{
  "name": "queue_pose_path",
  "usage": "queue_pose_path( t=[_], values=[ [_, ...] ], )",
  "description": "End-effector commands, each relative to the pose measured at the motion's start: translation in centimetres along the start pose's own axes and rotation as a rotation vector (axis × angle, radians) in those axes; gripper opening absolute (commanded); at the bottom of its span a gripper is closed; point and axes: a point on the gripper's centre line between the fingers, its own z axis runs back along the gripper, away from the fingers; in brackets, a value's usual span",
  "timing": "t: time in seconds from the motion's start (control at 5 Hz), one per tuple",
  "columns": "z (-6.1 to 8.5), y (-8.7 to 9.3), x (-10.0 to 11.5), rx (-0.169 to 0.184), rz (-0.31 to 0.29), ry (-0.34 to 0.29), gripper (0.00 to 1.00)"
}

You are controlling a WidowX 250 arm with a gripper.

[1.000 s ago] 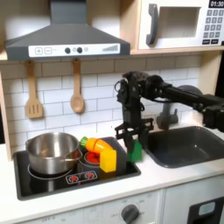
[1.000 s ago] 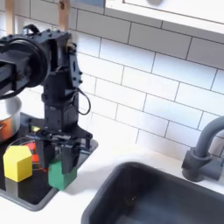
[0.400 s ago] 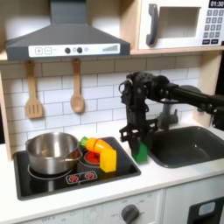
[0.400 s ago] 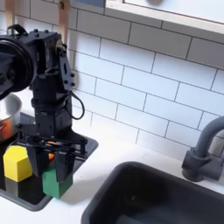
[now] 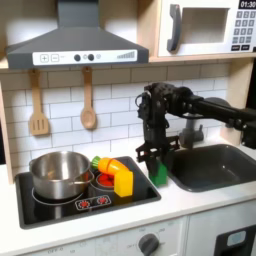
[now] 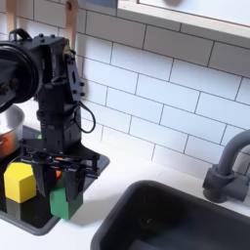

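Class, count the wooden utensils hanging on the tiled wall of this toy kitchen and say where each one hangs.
2. A slotted wooden spatula hangs at the first exterior view's left, above the pot. A wooden spoon hangs just right of it, below the range hood. Others may be hidden behind the arm.

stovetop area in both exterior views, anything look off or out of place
Nothing spilled or damaged. A yellow block and a carrot-like orange piece lie loose on the black toy stovetop beside the steel pot. The tool grips a green block at the stovetop's edge.
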Motion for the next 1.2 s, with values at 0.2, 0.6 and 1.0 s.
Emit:
queue_pose_path(
  t=[0.2,0.6,1.0],
  values=[
    [-0.38,-0.14,-0.05,0.013,-0.003,-0.002,0.00],
    [-0.74,-0.25,-0.12,0.010,-0.007,0.006,0.00],
    [-0.70,-0.12,-0.14,0.014,0.001,0.007,1.00]
  ],
)
